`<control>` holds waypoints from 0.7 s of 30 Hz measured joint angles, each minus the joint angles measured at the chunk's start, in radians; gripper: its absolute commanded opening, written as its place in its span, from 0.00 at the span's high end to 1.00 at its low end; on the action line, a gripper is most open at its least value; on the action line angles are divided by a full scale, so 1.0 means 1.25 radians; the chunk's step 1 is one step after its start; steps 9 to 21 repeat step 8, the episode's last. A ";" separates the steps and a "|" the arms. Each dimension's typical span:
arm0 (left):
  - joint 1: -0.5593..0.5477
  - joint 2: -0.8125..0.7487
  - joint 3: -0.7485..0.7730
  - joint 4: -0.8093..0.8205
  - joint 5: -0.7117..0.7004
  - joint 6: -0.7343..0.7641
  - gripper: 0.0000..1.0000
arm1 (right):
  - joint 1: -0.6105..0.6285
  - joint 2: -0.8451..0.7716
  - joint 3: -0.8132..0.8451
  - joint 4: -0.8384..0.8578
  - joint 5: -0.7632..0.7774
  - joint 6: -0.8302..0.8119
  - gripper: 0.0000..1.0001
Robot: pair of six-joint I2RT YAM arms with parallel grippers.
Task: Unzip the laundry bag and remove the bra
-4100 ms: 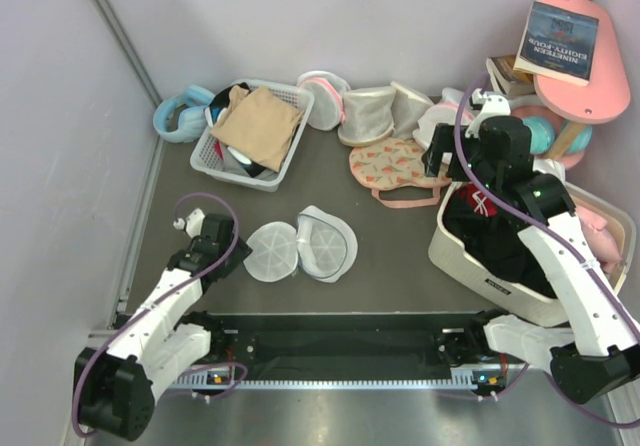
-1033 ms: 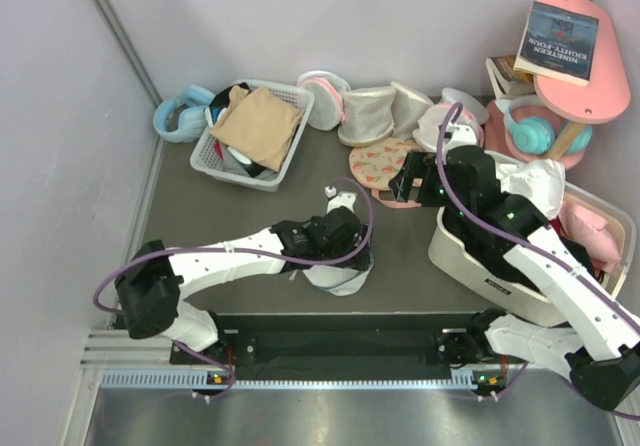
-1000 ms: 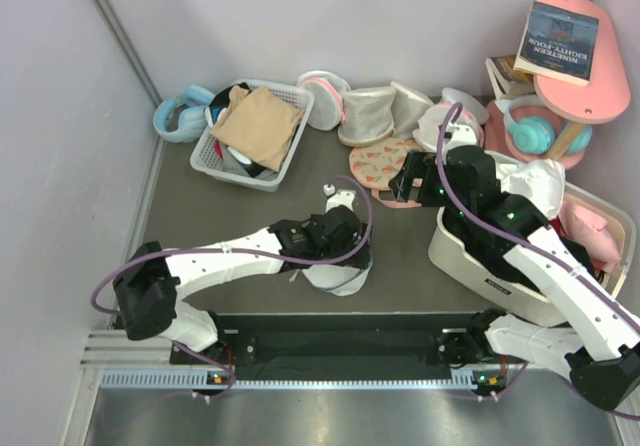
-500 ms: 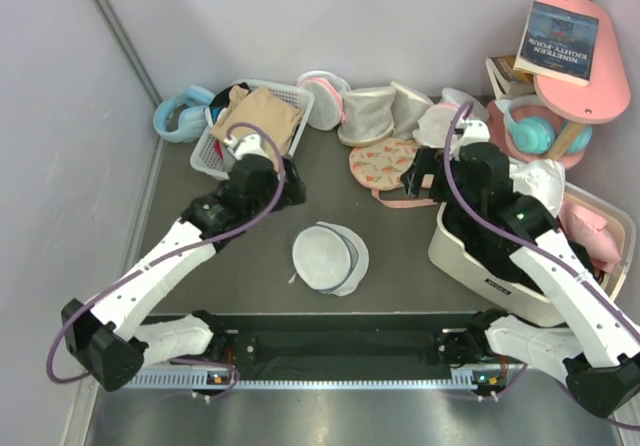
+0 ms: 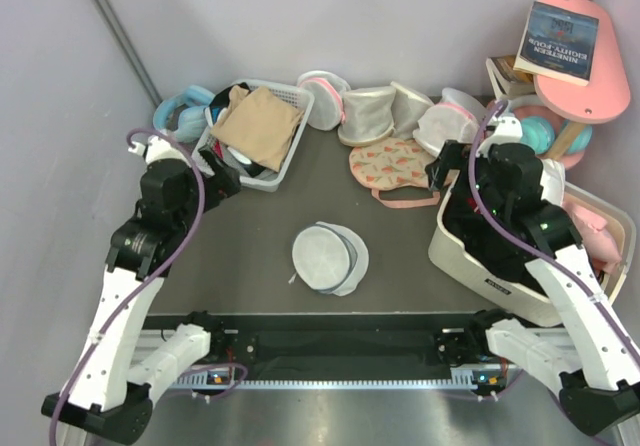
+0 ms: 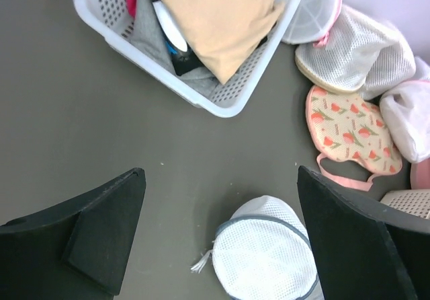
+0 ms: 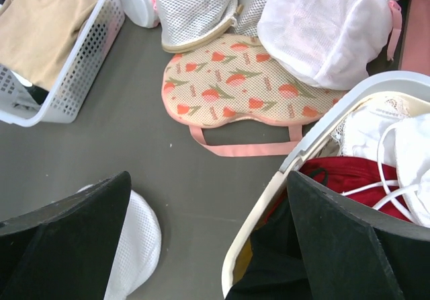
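Observation:
The laundry bag [image 5: 328,258] lies on the dark mat in the middle, its two white mesh halves folded together, with a grey zipper rim and a white pull at its left. It also shows in the left wrist view [image 6: 265,259] and at the right wrist view's lower left [image 7: 138,243]. No black bra shows in or beside it. My left gripper [image 5: 215,181] is open and empty, high up beside the white slatted basket [image 5: 252,131]; the left wrist view [image 6: 220,179] shows it well apart from the bag. My right gripper [image 5: 445,166] is open and empty over the beige bin's near-left rim, as the right wrist view [image 7: 208,179] shows.
The beige bin [image 5: 470,266] at the right holds a red garment [image 7: 336,179], white cloth and black fabric. The basket holds a tan folded cloth [image 6: 215,17]. A tulip-print pouch [image 5: 395,171], pink-trimmed mesh bags [image 5: 370,111], headphones and a pink shelf with a book [image 5: 560,41] line the back.
The bag's two open halves have been folded together. My left arm left the bag and swung up and left to the basket. My right arm drew back slightly to the right.

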 measured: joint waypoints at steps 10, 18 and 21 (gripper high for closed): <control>0.000 -0.032 0.009 -0.049 -0.032 0.001 0.01 | -0.001 -0.002 0.000 0.000 -0.008 -0.005 0.01; 0.000 -0.032 0.009 -0.049 -0.032 0.001 0.01 | -0.001 -0.002 0.000 0.000 -0.008 -0.005 0.01; 0.000 -0.032 0.009 -0.049 -0.032 0.001 0.01 | -0.001 -0.002 0.000 0.000 -0.008 -0.005 0.01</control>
